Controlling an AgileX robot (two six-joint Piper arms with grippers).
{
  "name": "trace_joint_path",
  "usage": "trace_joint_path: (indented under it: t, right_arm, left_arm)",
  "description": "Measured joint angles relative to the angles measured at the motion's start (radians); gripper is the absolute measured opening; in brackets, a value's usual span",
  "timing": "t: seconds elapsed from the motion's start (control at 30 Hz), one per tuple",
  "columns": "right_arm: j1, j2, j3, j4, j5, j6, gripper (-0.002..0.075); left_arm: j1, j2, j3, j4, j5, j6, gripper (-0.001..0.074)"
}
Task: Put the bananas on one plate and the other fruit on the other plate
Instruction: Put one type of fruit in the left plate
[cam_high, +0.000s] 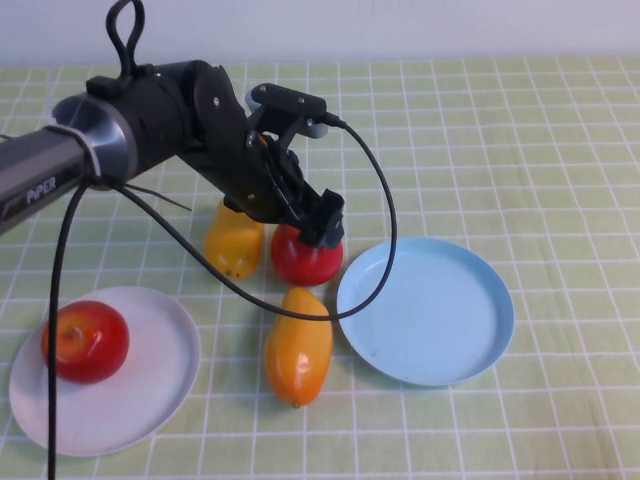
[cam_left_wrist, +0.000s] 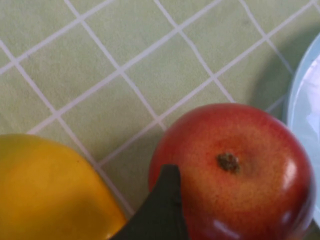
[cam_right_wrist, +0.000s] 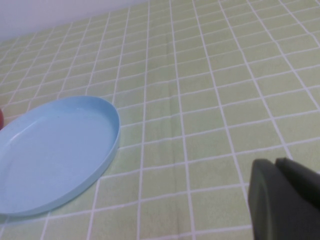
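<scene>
Bright even light, soft shadows, blurry close-ups.

high view: above my side, looking down at the table (cam_high: 560, 150).
left wrist: close over an apple (cam_left_wrist: 235, 170).
right wrist: low, sharing the blue plate (cam_right_wrist: 55, 150).

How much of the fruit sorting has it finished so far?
Done: one apple lies on the white plate. In hand: the open left tool is down over the second apple. Left: both bananas sit on the cloth, and the blue plate holds nothing. The right tool is shut, off aside.
</scene>
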Motion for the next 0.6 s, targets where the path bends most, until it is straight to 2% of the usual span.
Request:
trace_joint_path:
  t: [0.47,0.6]
  right_arm:
    - [0.0,0.0,0.0,0.002,0.0,0.0,-0.0017]
    - [0.0,0.0,0.0,0.002,0.0,0.0,-0.0016]
  left_arm:
    - [0.0,0.045,-0.008,0.042,-0.004,-0.047,0.0668]
    - [0.0,0.046,-0.01,0.035,-0.011,-0.047,0.0613]
